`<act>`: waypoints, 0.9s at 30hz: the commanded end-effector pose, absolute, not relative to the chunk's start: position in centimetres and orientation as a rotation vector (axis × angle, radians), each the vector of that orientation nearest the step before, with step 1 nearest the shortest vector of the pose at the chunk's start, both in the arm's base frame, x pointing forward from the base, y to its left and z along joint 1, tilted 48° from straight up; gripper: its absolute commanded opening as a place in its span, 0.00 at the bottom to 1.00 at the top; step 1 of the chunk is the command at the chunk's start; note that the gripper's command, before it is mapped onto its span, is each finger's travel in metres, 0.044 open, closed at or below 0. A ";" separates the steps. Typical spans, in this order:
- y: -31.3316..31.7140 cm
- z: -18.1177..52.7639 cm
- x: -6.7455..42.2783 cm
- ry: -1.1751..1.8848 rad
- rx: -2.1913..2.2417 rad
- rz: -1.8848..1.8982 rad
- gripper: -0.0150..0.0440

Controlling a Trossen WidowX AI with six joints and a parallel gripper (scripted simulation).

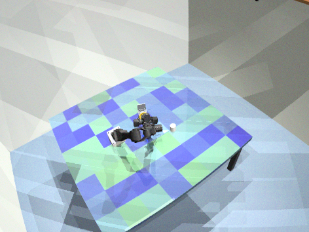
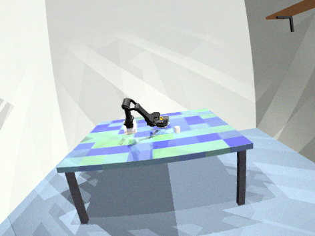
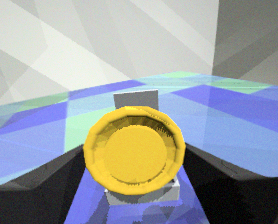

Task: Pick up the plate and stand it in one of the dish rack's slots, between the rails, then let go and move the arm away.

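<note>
Plate (image 3: 134, 150) upright, clamped in end effector (image 3: 135, 170), w/ dish rack (image 3: 136, 102) behind.

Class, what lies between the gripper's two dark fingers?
In the wrist view, the round yellow plate stands upright between the fingers, in front of the grey dish rack.

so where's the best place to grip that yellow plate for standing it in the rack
By the rim, one finger on each side edge, as the gripper already holds it. The yellow plate stands upright facing the wrist camera, leaving its lower edge free to drop between the rails. Come at the dish rack from above; it sits directly behind and below the plate.
</note>
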State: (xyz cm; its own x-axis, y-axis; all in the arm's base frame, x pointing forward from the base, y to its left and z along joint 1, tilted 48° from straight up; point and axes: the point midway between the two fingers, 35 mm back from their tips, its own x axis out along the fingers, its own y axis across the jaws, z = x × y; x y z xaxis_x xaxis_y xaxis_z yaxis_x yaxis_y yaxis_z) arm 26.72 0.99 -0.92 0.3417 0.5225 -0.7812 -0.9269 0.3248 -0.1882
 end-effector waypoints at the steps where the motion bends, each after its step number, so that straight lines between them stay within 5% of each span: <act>1: 0.7 -0.5 26.6 0.565 -0.791 1.059 0.25; 27: 2.1 -2.0 27.4 0.571 -0.790 1.058 0.25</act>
State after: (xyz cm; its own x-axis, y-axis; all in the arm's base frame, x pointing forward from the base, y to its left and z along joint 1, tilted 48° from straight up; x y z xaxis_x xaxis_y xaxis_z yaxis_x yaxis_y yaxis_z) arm 27.24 1.59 -1.51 0.3968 0.5376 -0.7440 -0.9169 0.2698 -0.2941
